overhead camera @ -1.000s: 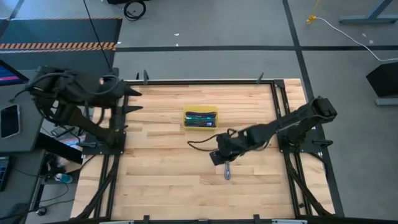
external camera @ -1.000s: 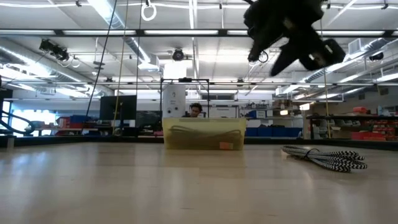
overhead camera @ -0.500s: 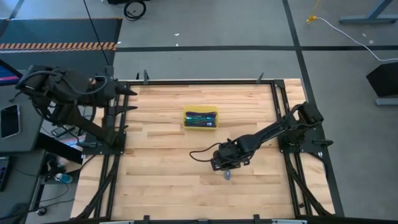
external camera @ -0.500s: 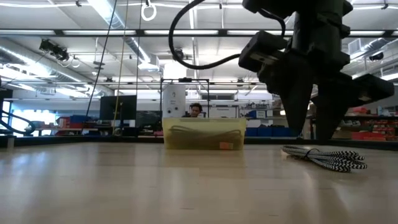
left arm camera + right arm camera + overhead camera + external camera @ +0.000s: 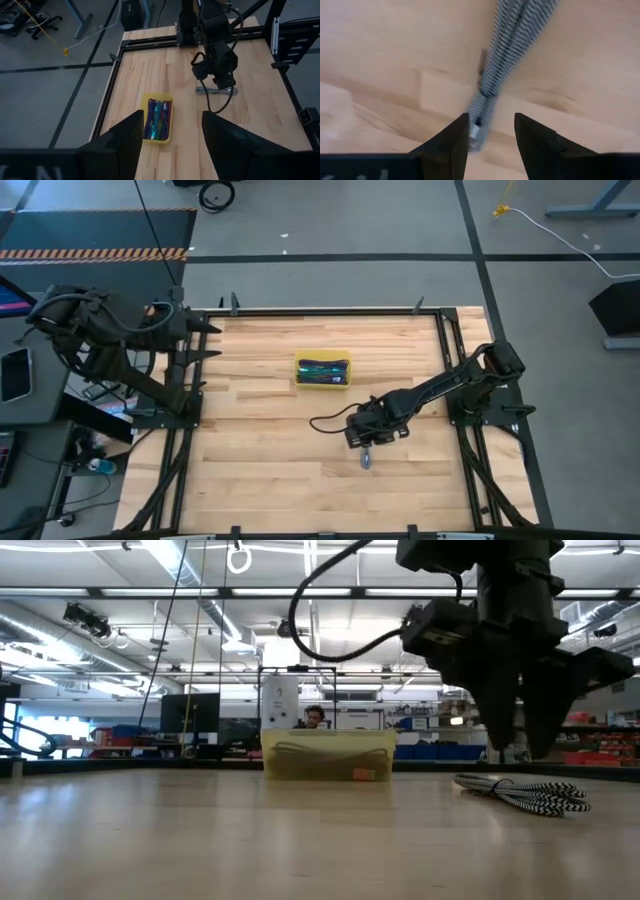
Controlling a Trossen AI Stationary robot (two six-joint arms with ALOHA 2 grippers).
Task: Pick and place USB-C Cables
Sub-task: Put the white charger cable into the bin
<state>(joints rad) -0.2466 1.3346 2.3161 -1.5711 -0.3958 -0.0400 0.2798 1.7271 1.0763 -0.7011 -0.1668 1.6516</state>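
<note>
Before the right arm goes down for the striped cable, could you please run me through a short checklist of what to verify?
1. Right gripper open: ok, the fingers stand apart.
2. Right gripper over the striped cable: ok, the cable's end lies between the fingers in the right wrist view.
3. Cable free on the table: ok, it lies alone on bare wood, apart from the yellow tray.
4. Gripper clear of the cable: ok, the low view shows the fingers above the wood.
5. Tray has room: cannot tell, coloured cables already fill much of it.
6. Left gripper out of the way: ok, open at the table's left edge.
</note>
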